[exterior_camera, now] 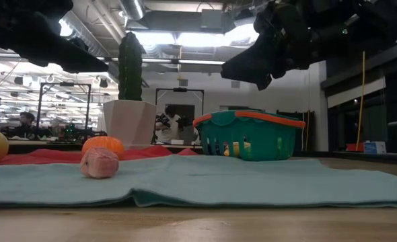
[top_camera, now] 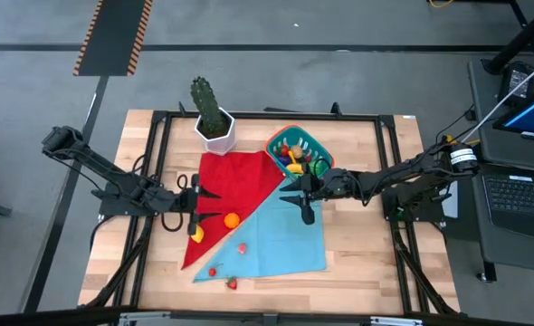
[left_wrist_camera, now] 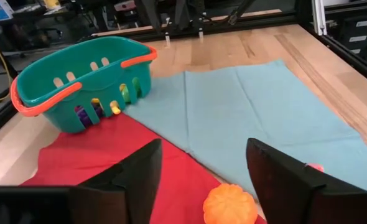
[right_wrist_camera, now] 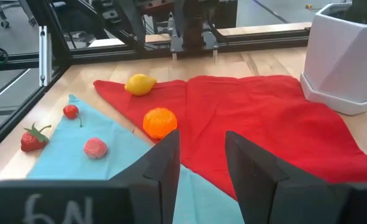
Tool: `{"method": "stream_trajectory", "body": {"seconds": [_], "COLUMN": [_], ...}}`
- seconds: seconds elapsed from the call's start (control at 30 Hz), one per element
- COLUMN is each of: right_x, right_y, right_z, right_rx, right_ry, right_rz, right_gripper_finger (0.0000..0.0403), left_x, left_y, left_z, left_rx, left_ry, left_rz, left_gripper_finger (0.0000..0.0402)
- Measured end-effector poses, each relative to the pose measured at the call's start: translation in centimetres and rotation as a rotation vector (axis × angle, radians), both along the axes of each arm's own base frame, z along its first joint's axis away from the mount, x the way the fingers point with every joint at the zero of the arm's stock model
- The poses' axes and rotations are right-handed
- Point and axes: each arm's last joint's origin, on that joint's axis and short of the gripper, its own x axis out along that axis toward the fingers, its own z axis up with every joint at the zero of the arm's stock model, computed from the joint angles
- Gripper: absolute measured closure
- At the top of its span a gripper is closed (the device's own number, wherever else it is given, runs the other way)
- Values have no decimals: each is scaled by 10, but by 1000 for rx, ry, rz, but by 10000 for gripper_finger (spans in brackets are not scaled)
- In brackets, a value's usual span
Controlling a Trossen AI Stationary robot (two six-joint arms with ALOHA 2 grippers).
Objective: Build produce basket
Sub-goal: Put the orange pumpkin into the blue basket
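Basket (top_camera: 296,150) beside cactus pot (top_camera: 214,127); left gripper (top_camera: 205,206) spread, right gripper (top_camera: 296,190) parted, empty

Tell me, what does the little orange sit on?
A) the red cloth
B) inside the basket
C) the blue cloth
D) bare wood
A: the orange lies on the red cloth, close to its seam with the blue cloth; the right wrist view shows red fabric under it.
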Motion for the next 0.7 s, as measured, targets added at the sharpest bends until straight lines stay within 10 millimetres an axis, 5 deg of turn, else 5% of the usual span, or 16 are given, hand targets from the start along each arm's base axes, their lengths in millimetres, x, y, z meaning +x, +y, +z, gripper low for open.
{"method": "stream_trajectory", "body": {"seconds": [0.7], "right_x": [0], "right_y": [0], "right_z": [-1], "right_rx": [3], "right_ry": [13], "right_rz": [0], "right_gripper_finger": [273], "left_x": [10], "left_y": [1], "left_z": [13], "left_rx": [-56], "left_ry": [90], "left_rz": [-18], "left_gripper_finger": [165]}}
